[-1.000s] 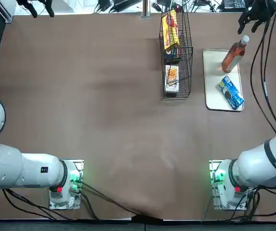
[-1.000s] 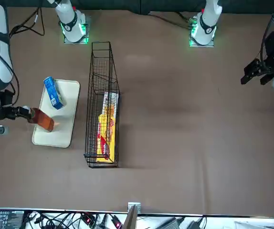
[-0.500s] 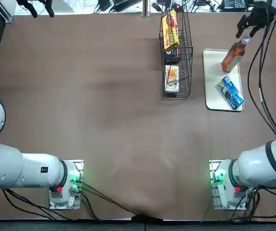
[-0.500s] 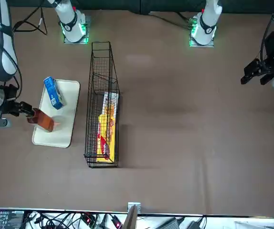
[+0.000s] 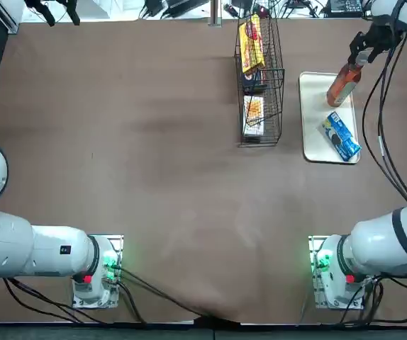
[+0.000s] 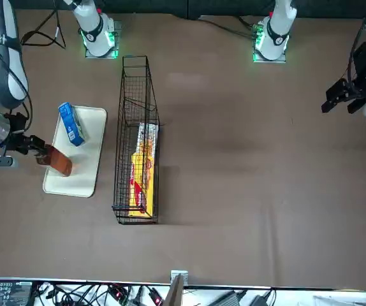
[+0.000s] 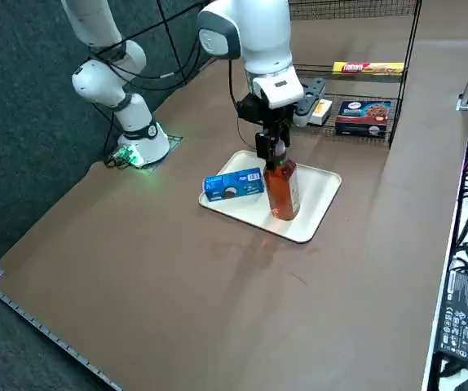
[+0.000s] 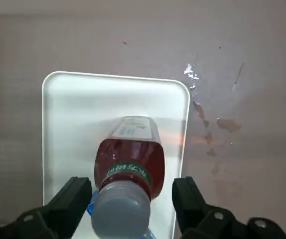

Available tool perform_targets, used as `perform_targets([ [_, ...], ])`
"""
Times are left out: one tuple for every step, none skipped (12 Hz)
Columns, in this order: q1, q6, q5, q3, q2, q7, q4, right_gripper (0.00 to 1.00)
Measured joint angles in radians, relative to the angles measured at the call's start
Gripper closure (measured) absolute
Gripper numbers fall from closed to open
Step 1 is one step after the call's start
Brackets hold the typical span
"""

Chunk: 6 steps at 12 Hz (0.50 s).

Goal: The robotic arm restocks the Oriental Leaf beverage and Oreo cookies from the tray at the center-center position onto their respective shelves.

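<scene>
The Oriental Leaf beverage [image 5: 342, 86] [image 6: 59, 163] [image 7: 281, 191] stands upright at the far end of the white tray [image 5: 315, 145] [image 6: 74, 185] [image 7: 316, 194]. Its orange-brown tea and grey-white cap show in the right wrist view [image 8: 128, 159]. My right gripper [image 5: 361, 52] [image 7: 270, 145] [image 8: 131, 191] hangs open right over the cap, one finger [image 8: 73, 196] on each side of the neck with small gaps. The blue Oreo cookies [image 5: 341, 136] [image 6: 71, 124] [image 7: 232, 184] lie on the tray's near half. The black wire shelves [image 5: 260, 71] [image 6: 138, 134] stand beside the tray.
Yellow and orange packets [image 5: 251, 44] [image 6: 141, 175] lie in the shelves, and more boxes [image 7: 363, 116] show through the wires in the side view. Black cables [image 5: 384, 106] trail from my right arm past the tray's outer edge. Wet spots [image 8: 222, 124] mark the table beyond the tray.
My right gripper has moved slightly sideways and down over the bottle's cap and now straddles it. Bottle, Oreo packet and tray have stayed put.
</scene>
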Motion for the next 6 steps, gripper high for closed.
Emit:
perform_targets([
  [-0.001, 0.012, 0.000, 0.000, 0.000, 0.000, -0.012, 0.00],
  [-0.001, 0.014, 0.000, 0.000, 0.000, 0.000, -0.014, 0.01],
  [-0.001, 0.014, 0.000, 0.000, 0.000, 0.000, -0.014, 0.01],
  [-0.001, 0.014, 0.000, 0.000, 0.000, 0.001, -0.014, 0.01],
  [-0.001, 0.014, 0.000, 0.000, 0.000, 0.001, -0.014, 0.04],
  [0.000, 0.014, 0.000, 0.001, 0.000, 0.001, -0.015, 0.06],
])
